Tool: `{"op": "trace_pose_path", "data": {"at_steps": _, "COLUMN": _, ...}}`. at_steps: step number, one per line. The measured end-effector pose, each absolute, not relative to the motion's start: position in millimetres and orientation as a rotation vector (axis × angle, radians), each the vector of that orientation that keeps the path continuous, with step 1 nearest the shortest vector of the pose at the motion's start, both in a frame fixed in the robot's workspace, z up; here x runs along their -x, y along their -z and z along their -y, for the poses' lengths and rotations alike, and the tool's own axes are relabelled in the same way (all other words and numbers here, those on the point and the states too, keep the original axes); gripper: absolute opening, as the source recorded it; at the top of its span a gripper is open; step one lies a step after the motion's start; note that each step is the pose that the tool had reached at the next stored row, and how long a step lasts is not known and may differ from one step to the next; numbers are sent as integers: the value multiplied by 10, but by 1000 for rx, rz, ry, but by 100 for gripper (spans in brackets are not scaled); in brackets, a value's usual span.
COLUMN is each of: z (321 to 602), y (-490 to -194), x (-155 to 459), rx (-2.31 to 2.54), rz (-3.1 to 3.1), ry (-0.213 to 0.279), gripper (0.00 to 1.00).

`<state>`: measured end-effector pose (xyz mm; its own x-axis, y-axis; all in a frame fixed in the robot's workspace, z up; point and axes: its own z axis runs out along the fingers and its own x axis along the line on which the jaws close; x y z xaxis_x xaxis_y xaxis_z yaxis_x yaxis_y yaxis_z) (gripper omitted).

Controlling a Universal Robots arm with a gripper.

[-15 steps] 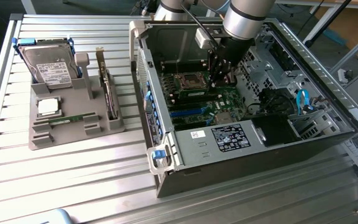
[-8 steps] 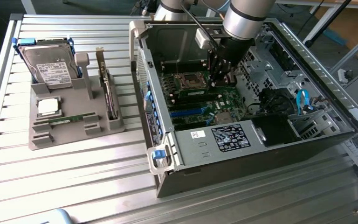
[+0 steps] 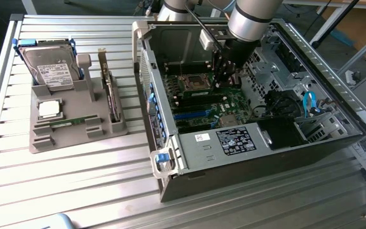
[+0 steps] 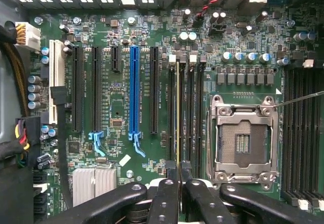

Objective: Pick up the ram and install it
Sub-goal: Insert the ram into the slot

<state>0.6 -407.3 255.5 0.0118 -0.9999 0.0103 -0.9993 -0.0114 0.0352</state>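
Exterior view: open computer case [image 3: 234, 155] takes up centre and right of frame; the arm reaches into its upper middle. Under the arm, the circuit board [image 4: 116, 107]. Gripper [image 4: 178, 176] fingers pinched shut on the ram [image 4: 177, 113], edge-on along the memory slots [image 4: 190, 107]; contact unclear. Risks: stick off-line or tilted jams or bends; closed slot clips [image 4: 172, 58] block seating.
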Motion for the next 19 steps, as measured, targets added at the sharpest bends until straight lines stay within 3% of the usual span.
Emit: {"op": "trace_pose_path", "data": {"at_steps": 19, "z": 4091, "y": -2540, "x": 8, "rx": -2181, "rz": 2216, "ry": 28, "gripper": 12}}
